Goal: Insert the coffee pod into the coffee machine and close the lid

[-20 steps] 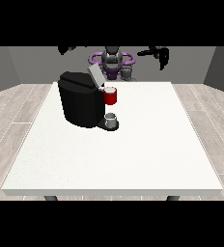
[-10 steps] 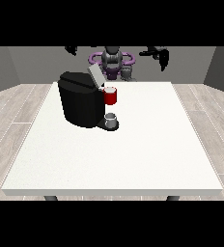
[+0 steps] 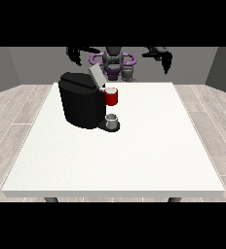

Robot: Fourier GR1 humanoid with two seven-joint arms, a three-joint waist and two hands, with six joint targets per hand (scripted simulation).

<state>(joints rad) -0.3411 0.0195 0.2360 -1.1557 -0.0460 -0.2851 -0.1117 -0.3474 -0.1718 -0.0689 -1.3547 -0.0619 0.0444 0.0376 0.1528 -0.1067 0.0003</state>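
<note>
White table [image 3: 134, 160] carrying a black coffee machine [image 3: 81, 104] at its far left part, seen from the front. The machine's grey lid [image 3: 95, 76] stands tilted up and open at the top. A red part [image 3: 112, 97], possibly the coffee pod, sits at the machine's head on the side toward the view's right, and a small grey cup [image 3: 112, 119] rests on the base directly below it. The hand at the view's left [image 3: 76, 54] and the hand at the view's right [image 3: 164, 59] both hang in the air beyond the table's far edge, well apart from the machine and holding nothing; whether their fingers are spread or curled cannot be told.
</note>
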